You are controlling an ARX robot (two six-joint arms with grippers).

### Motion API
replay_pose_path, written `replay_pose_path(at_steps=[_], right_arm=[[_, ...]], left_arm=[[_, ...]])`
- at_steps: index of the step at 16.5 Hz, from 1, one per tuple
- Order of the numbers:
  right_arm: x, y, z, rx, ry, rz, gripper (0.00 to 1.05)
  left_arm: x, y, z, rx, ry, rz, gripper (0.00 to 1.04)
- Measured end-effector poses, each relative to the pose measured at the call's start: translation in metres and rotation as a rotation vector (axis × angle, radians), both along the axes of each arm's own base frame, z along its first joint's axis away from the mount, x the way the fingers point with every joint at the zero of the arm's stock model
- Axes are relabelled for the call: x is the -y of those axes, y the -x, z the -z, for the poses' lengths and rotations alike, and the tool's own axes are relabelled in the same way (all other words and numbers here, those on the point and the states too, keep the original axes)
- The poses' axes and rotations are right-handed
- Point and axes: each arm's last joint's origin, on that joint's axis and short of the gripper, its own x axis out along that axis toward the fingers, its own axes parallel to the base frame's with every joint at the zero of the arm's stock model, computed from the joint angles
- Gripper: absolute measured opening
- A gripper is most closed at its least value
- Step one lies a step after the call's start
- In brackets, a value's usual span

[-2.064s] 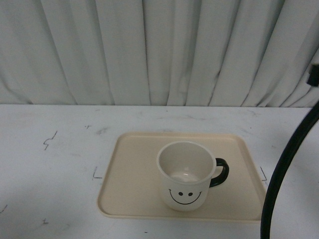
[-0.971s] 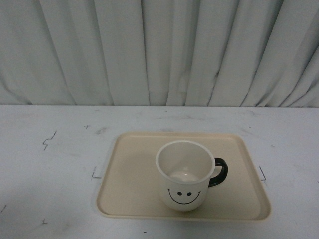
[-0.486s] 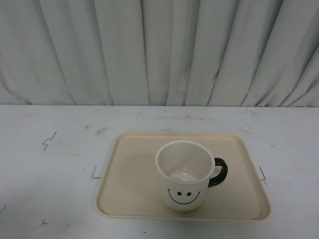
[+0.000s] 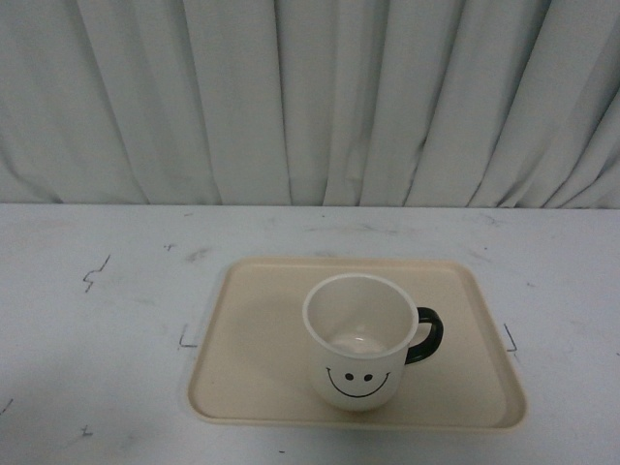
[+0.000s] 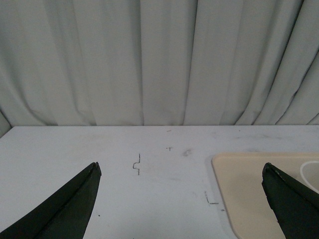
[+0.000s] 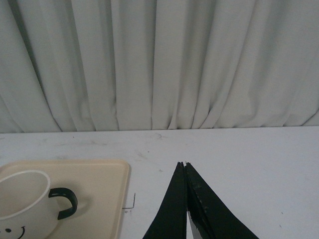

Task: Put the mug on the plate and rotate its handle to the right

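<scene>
Mug: the mug [image 4: 356, 341] stands upright on the plate [image 4: 262, 334], centred left to right and toward the near rim; smiley face turned to the front camera.
Handle: the handle [image 4: 427, 335] projects to the right, over bare plate, clear of the rim; the right wrist view shows it [image 6: 64, 201] on the side toward that arm.
Change: two seconds ago a black cable and part of the right arm crossed the right edge of the front view; both have since gone from it. Mug and plate sit as they did then.
Left gripper: the left gripper [image 5: 182, 199] is spread wide and empty, above the table [image 4: 107, 320] to the left of the plate.
Right gripper: the right gripper [image 6: 185, 167] is pressed closed on nothing, well apart from the mug, to its right.
Meaning: placement and handle direction both look satisfied; the task appears complete, with the arms drawn back.
</scene>
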Motion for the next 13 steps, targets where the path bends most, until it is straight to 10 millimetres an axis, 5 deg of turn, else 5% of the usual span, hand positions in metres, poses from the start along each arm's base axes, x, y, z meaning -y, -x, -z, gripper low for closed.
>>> replay_pose_path(at_steps=[10,11,13], right_arm=[[0.000,0.013,0.004,-0.010,-0.003,-0.003,0.04],[0.000,0.013,0.003,-0.008,-0.003,-0.003,0.16],[0.000,0.013,0.004,-0.009,-0.003,-0.003,0.88]], left_arm=[[0.000,0.000,0.000,0.000,0.000,0.000,0.98],[0.000,0.000,0.000,0.000,0.000,0.000,0.98],[0.000,0.000,0.000,0.000,0.000,0.000,0.98]])
